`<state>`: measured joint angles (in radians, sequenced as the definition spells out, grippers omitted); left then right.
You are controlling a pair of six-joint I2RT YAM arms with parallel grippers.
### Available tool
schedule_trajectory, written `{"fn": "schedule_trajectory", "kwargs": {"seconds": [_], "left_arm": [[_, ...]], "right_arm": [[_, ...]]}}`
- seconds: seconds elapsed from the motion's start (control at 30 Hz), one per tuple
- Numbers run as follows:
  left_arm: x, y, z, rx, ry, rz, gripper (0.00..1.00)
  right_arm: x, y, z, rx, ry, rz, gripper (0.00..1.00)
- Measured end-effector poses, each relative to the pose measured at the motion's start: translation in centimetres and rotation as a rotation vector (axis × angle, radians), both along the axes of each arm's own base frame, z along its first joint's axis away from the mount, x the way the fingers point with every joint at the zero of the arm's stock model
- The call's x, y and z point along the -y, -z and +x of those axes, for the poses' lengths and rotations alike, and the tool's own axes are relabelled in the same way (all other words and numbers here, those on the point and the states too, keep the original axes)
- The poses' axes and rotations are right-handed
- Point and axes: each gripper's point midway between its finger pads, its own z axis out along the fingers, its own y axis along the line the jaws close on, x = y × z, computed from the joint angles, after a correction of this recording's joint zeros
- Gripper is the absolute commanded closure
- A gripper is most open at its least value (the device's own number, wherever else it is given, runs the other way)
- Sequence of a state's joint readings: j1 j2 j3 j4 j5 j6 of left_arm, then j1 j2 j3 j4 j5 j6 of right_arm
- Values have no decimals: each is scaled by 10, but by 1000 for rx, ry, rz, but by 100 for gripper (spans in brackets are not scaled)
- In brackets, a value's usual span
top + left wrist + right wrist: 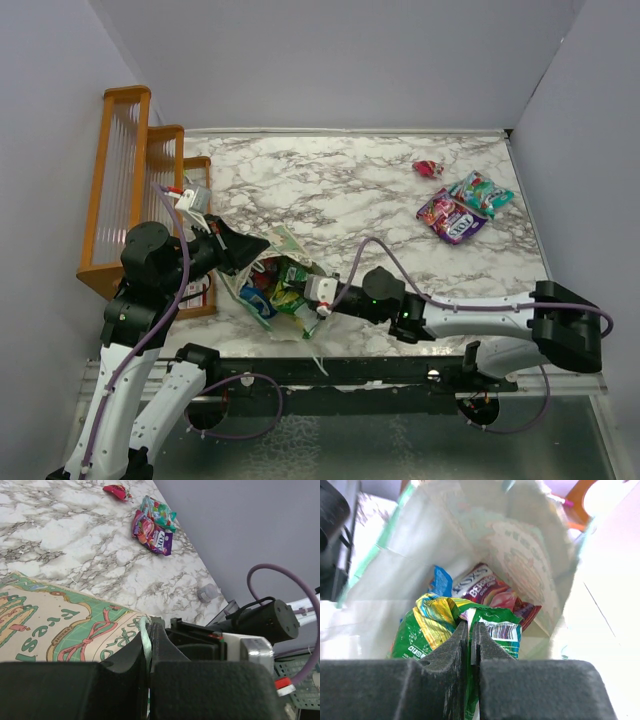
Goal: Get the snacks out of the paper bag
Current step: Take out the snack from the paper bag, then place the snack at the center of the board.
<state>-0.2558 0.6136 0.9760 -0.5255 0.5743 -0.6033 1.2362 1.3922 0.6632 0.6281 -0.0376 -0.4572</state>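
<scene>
Held up near the left arm, the paper bag (285,242) opens toward the right gripper (470,630), whose fingers are pressed together on a green packet (492,616) just inside the mouth. The left gripper (148,642) is clamped on the bag's mint rim. A teal packet (482,192), a purple packet (450,217) and a red packet (428,168) lie near one another at the table's (330,180) far right.

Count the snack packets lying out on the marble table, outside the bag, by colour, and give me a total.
Red packet: 1
Teal packet: 1
Pink-purple packet: 1
Total: 3
</scene>
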Motion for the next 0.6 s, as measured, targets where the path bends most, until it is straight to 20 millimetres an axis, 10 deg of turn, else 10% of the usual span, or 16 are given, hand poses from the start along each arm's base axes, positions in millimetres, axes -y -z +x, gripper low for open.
{"fn": "schedule_trajectory", "kwargs": {"seconds": [0.6], "left_arm": [[0,-1,-1,5,0,-2,100]], "right_arm": [[67,-173,-78,-75,-286,474,99]]}}
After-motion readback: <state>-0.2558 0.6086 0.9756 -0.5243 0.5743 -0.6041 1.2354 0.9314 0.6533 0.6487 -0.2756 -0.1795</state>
